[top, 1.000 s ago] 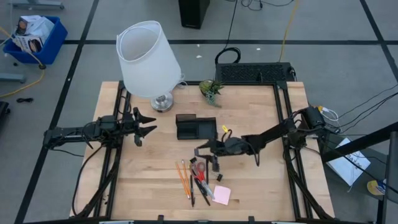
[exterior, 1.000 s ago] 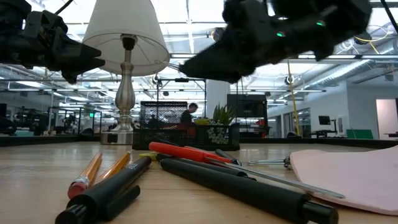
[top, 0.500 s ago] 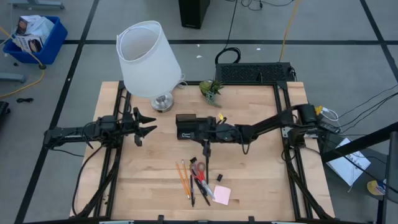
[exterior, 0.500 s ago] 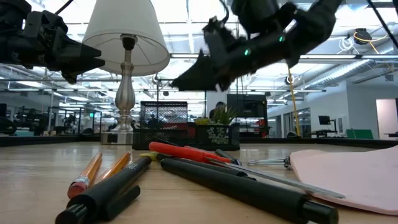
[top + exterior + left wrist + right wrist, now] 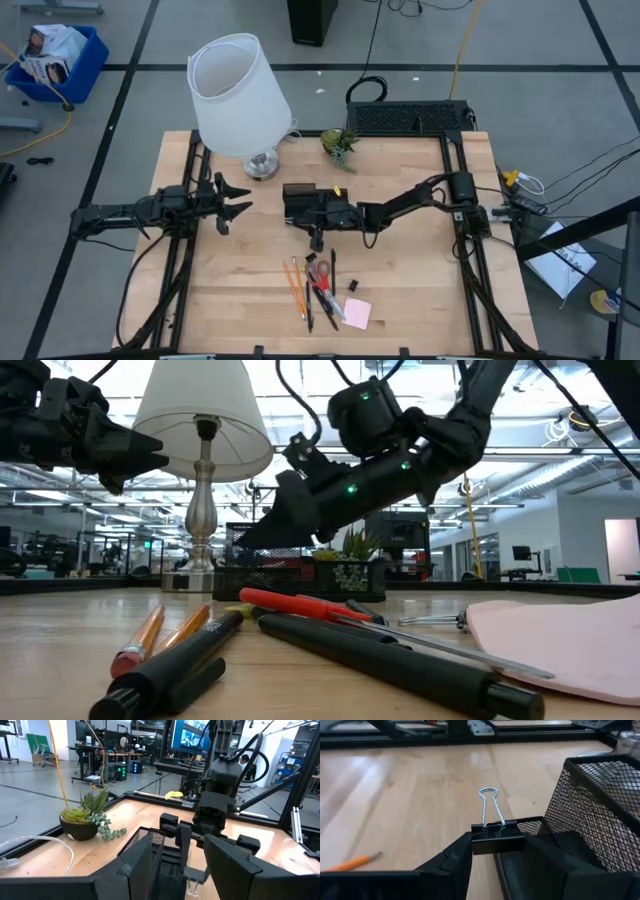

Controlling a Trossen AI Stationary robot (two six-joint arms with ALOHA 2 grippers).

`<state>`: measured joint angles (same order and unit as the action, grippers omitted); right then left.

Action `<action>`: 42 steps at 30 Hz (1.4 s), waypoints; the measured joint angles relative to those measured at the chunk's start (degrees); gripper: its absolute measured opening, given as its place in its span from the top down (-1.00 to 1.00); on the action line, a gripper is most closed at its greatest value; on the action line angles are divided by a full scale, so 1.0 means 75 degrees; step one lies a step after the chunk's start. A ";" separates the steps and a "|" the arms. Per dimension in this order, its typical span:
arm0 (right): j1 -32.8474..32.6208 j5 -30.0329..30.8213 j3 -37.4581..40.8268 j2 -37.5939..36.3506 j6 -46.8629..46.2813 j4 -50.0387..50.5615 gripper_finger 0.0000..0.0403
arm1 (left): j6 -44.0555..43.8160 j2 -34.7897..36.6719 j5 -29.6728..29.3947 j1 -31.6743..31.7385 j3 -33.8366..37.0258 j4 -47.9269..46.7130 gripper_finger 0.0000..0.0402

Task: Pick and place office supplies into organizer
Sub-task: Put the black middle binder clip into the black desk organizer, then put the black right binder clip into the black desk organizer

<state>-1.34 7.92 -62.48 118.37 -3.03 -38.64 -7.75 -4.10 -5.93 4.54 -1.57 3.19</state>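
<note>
My right gripper (image 5: pixel 310 222) reaches across the table's middle to the near side of the black mesh organizer (image 5: pixel 300 203), shut on a black binder clip (image 5: pixel 497 842). In the right wrist view the organizer's mesh wall (image 5: pixel 590 805) stands just beside the clip. Orange pencils (image 5: pixel 296 285), red-handled scissors (image 5: pixel 320 274), black pens (image 5: pixel 326 300), a pink sticky-note pad (image 5: pixel 356 313) and a small clip (image 5: pixel 352 286) lie flat on the table near its front edge. My left gripper (image 5: pixel 236 203) waits open at the table's left, pointing at the organizer. My right gripper pinches the clip's black body (image 5: pixel 497 845) between its two fingertips (image 5: pixel 457 857). It comes nearly level from the table's right. The clip's silver wire handles (image 5: pixel 489 805) stick out beyond the fingertips. The clip is lifted clear of the table.
A white-shaded lamp (image 5: pixel 238 95) stands at the far left of the table, and a small green plant (image 5: pixel 340 143) at the far middle. A large black wire rack (image 5: pixel 410 117) sits beyond the far edge. Bare wood lies at the table's right and near left.
My right gripper has gone with the clip from above the loose supplies toward the table's far and left edges, to the organizer, sinking and tipping a little downward. Its fingers stay shut on the clip.
</note>
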 joint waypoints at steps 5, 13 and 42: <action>0.0032 0.1017 -0.0035 -0.0067 0.0306 0.0407 0.16 | 0.0000 0.0000 0.0000 -0.0003 0.0001 0.0005 0.07; 0.0038 0.1530 -0.0035 -0.0105 0.0301 0.0508 0.12 | 0.0000 -0.0001 0.0000 -0.0003 0.0000 0.0002 0.07; -0.3163 0.2374 -0.0023 -0.2391 -0.2198 0.6201 0.23 | 0.0000 -0.0003 0.0000 -0.0001 0.0000 -0.0001 0.07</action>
<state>-25.06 25.72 -62.65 100.43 -19.52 7.87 -7.75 -4.12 -5.93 4.53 -1.57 3.18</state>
